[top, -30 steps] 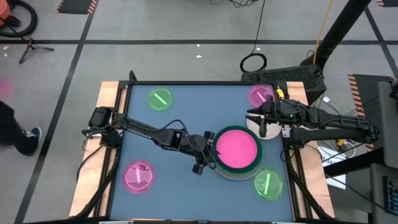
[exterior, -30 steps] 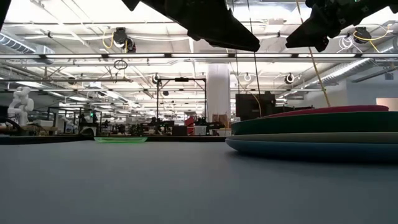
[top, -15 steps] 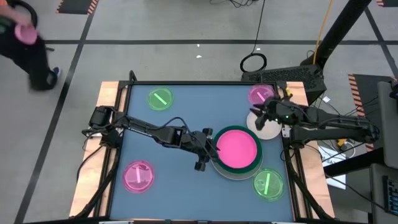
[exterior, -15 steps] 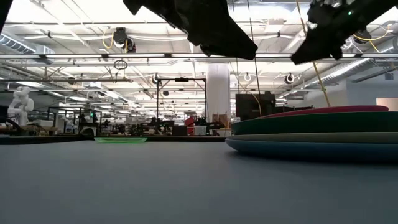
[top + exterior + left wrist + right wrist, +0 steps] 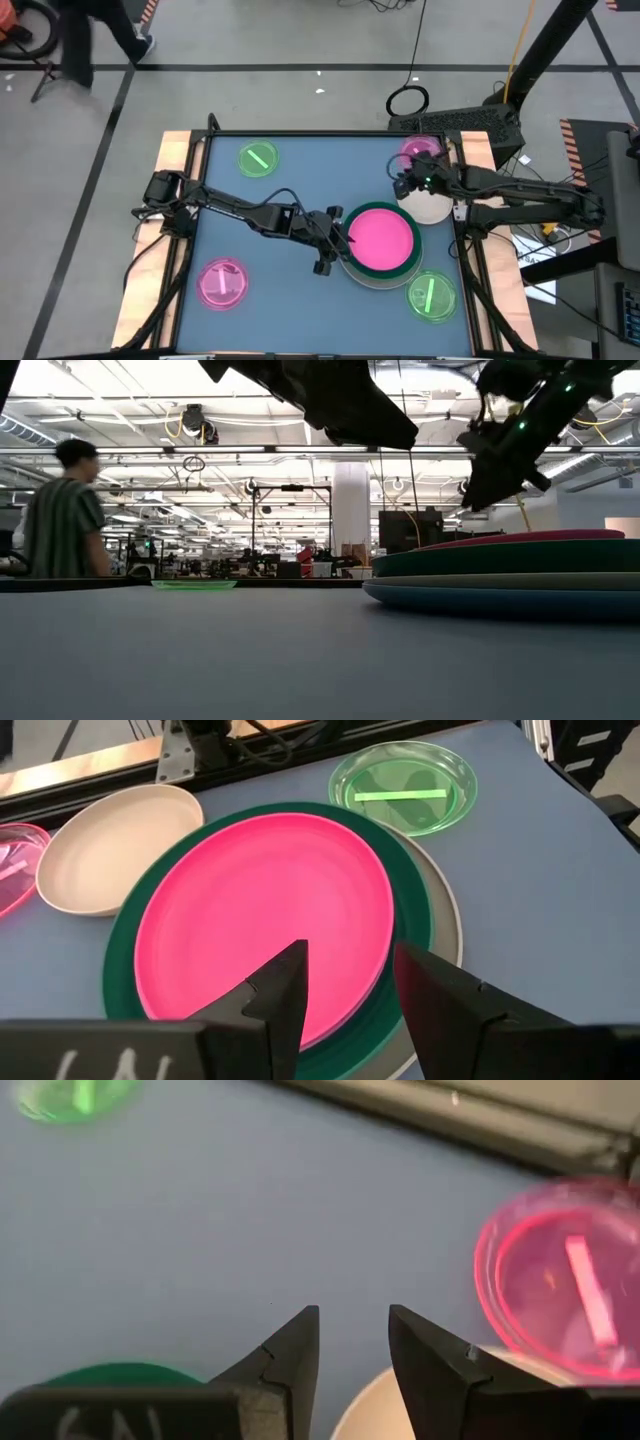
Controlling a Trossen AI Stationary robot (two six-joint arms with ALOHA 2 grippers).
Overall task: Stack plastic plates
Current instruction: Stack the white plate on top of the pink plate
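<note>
A: Stack of plates (image 5: 381, 243) sits right of the table's (image 5: 300, 170) middle. Pink plate (image 5: 380, 240) on top, dark green plate (image 5: 118, 960) under it, grey-white plate (image 5: 440, 910) below that, a blue plate (image 5: 500, 600) at the bottom, seen only from the low view.

B: What lies around the stack?

A: Cream plate (image 5: 432, 207) just beside it on the right arm's side, partly under that arm. Small translucent pink plate (image 5: 420, 152) touching or overlapping the cream one's far rim; cannot tell which. Small green plate with a stripe (image 5: 432, 297) near the stack on the side opposite the pink one. Well apart from the stack: another small green plate (image 5: 258, 159) and another small pink plate (image 5: 221, 282), both toward the left arm's side.

B: Grippers?

A: Left gripper (image 5: 345, 982) hovers at the stack's edge, over the pink plate's rim. Fingers (image 5: 275, 990) a narrow gap apart, nothing between them. Right gripper (image 5: 350, 1345) hangs above the table between the stack and the small pink plate, by the cream plate's rim. Fingers narrowly parted, empty.

B: Beyond the table?

A: A person (image 5: 62, 510) stands in the room behind, seen in the low view.
</note>
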